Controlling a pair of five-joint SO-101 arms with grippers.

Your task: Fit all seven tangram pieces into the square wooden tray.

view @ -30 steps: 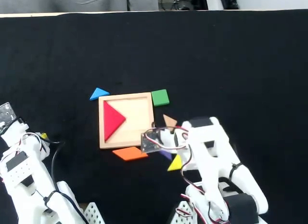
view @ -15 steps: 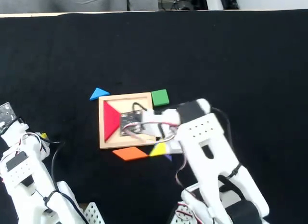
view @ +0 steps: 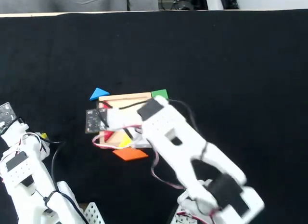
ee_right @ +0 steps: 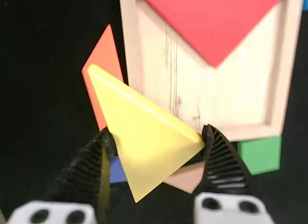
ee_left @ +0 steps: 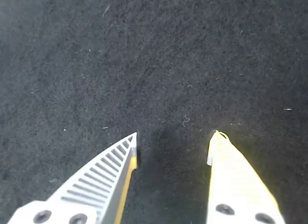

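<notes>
Wooden tray (ee_right: 127, 41) lies flat on the black cloth (ee_left: 144, 50), with a large red triangle (ee_right: 216, 21) seated inside along one edge. The yellow triangle (ee_right: 144, 142) sits tilted between the jaws of the right gripper (ee_right: 158, 133), which are clamped on it over the tray's rim. An orange piece (ee_right: 103, 74) lies just outside that rim, and a green square (ee_right: 260, 154) lies beside a corner. The left gripper (ee_left: 175, 134) hangs with jaws spread and nothing between them.
</notes>
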